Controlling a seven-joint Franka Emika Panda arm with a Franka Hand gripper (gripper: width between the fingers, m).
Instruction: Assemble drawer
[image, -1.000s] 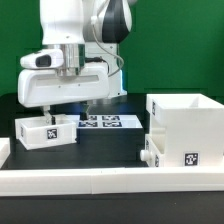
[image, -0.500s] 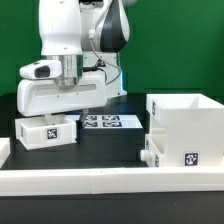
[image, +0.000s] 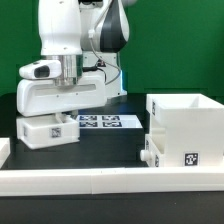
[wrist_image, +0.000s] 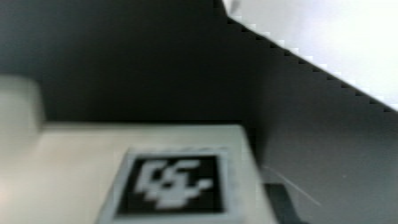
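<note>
In the exterior view the small white tray box (image: 42, 132) with its square tag (image: 58, 128) sits on the black table at the left. My gripper (image: 60, 116) has come down right onto its top. The broad white hand hides most of the fingers, which are closed on the tray's wall. The tall white case (image: 185, 120) stands at the right with a tag low on its front. A small drawer sits in its left side. The wrist view is blurred and shows the tray's tag (wrist_image: 178, 183) very close, on a white face.
The marker board (image: 102, 122) lies flat behind the tray, near the arm's base. A long low white rail (image: 90, 180) runs across the front of the table. A blurred white shape (wrist_image: 329, 35) fills one corner of the wrist view.
The hand has dropped lower, from above the left tray box down onto it. The tray's tag now sits a little further toward the exterior view's right.
</note>
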